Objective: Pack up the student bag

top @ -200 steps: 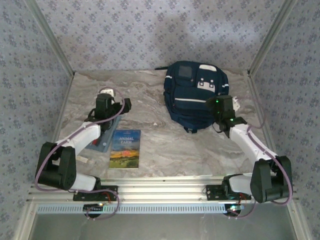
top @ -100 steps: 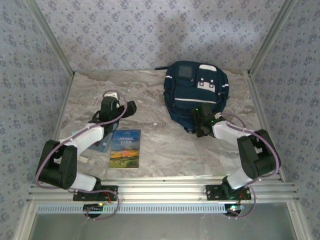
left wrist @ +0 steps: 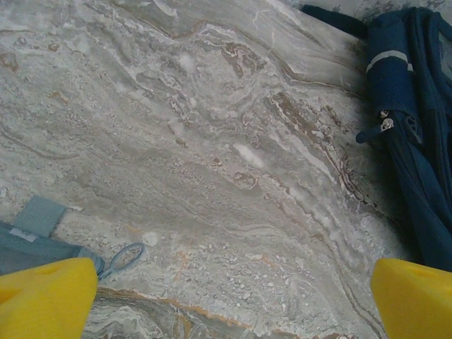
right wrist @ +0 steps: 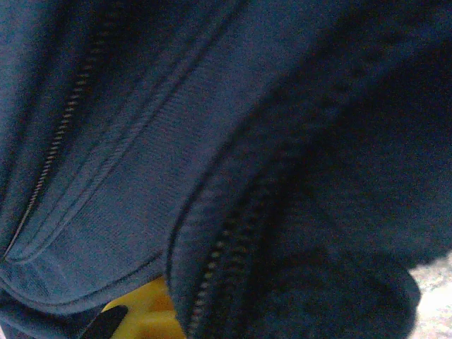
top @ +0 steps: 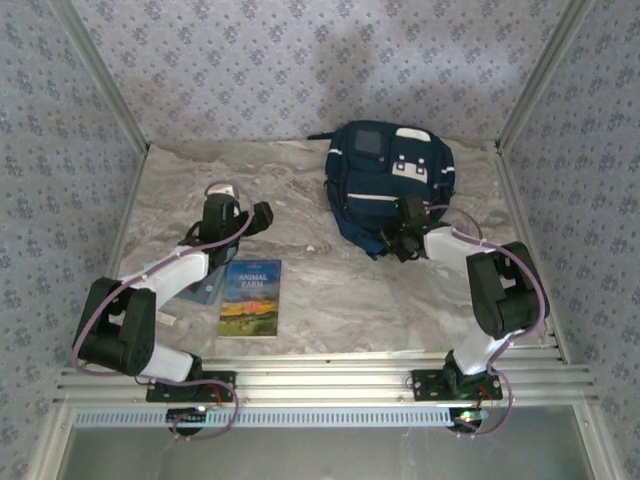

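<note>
The student bag is lying on the far right part of the tabletop, its grey patch toward the far wall. The right gripper is pressing against the bag's near edge; navy fabric and zip lines are crowding its wrist view, with one yellow finger peeking from under a fold, and I cannot tell whether it is clamping the fabric. The left gripper is hovering over bare marble left of the bag, its fingers spreading wide apart. A paperback book is lying near the left arm, with a blue pouch just beside it
</note>
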